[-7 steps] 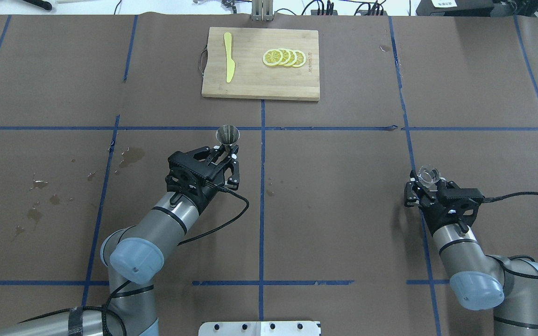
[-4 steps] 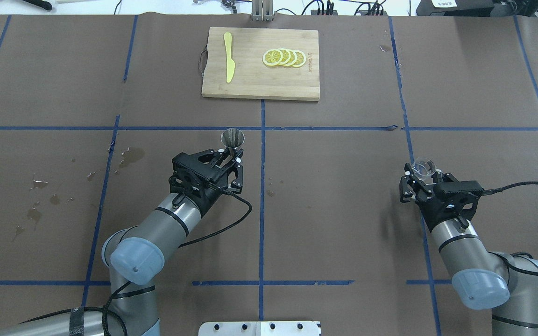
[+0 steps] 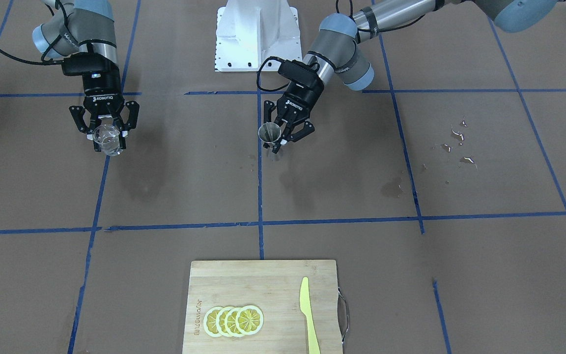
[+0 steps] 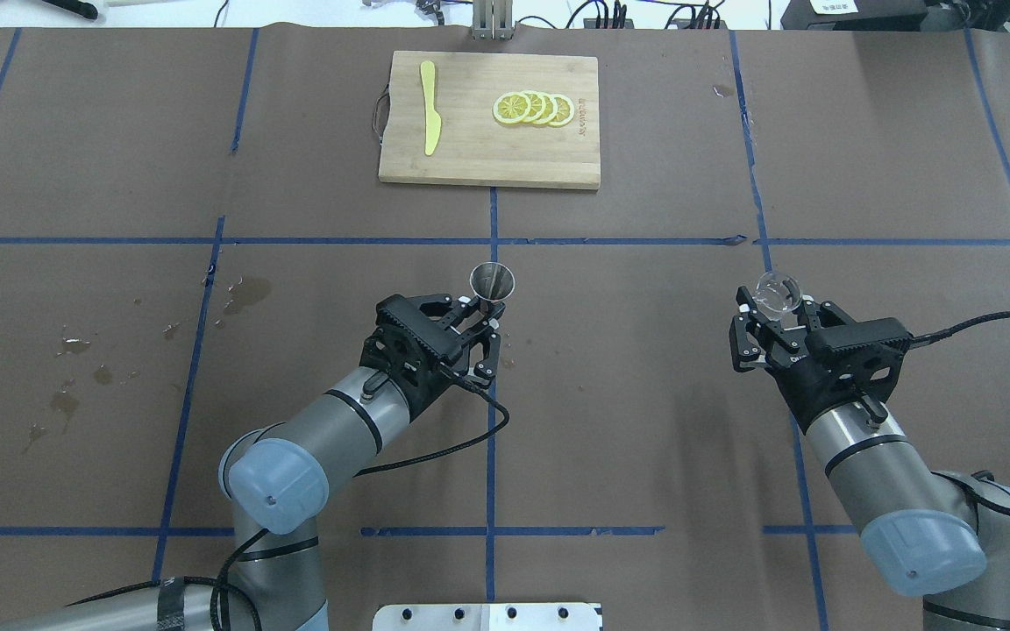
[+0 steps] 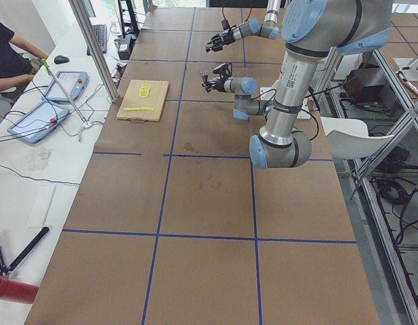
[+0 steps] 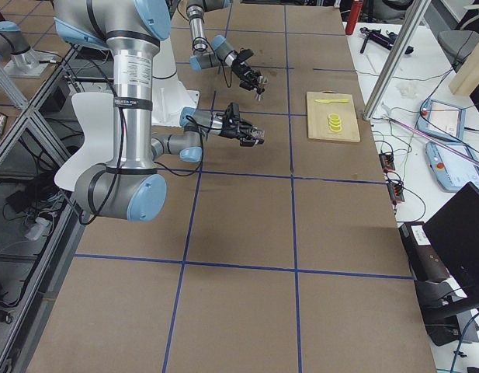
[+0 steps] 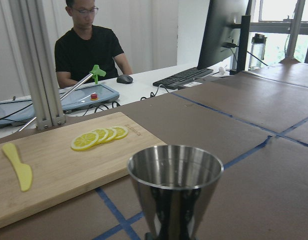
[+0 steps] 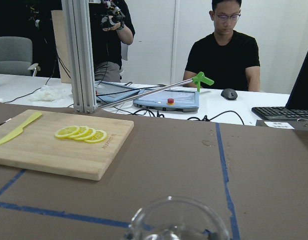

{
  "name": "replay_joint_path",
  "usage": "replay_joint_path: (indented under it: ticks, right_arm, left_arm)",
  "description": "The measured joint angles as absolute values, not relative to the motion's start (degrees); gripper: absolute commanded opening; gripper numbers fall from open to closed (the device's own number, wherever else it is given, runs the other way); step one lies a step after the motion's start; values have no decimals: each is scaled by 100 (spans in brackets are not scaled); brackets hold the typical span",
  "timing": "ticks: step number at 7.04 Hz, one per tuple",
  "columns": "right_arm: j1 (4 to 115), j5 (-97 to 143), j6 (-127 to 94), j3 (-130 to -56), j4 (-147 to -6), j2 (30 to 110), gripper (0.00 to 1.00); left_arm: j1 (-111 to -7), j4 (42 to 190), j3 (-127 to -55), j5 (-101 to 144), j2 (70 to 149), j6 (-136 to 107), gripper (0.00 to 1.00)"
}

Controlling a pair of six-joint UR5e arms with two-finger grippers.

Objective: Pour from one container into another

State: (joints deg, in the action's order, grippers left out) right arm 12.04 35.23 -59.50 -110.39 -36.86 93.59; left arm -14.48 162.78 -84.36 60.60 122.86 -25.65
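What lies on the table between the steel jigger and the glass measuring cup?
Nothing: in the overhead view only bare brown paper shows between the steel jigger and the glass measuring cup.

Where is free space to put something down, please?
Bare paper lies between the left claw and the right claw holding the glass cup, and between the jigger and the cutting board. The board is crowded: lemon slices, knife.

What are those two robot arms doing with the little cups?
The robot is holding both cups up off the table. Its left gripper grips a shiny steel jigger near the middle, and its right gripper grips a clear glass cup off to the side. Both cups are upright and far apart, so nothing is being poured yet.
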Motion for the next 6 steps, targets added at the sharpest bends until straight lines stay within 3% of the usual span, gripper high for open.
replay_joint_path:
  ticks: [4, 6]
  right_arm:
    - [876, 3568, -5503, -11620, -3742, 9303, 13]
    - [742, 3562, -5396, -11784, -4351, 8858, 13]
  left_arm:
    - [-1426, 17378, -7632, 6552, 12738, -2030, 0]
    - [-1421, 17543, -7516, 6743, 12805, -1684, 0]
